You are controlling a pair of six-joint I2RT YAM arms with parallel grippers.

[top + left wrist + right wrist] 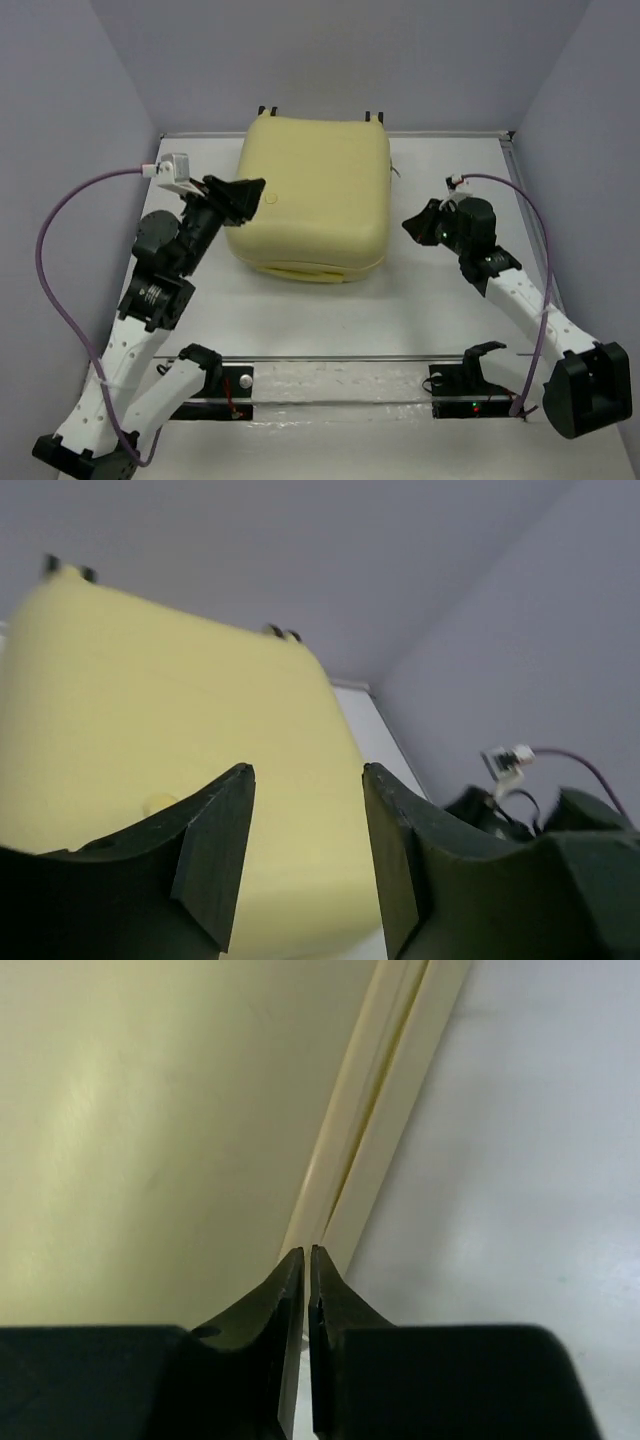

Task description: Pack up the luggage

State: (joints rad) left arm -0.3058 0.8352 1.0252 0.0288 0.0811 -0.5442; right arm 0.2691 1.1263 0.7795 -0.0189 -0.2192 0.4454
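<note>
Left hand (307, 780) spread, right hand (306, 1256) pinched closed.

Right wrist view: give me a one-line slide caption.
Right gripper, jaws nearly closed and empty, points at the seam of the closed yellow suitcase on the white table.

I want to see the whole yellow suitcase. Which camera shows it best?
The top external view: the whole suitcase lies there, closed. The left wrist view shows only part of its shell beyond the open left claw. The right wrist view shows only its seam and part of its shell past the shut right claw.
</note>
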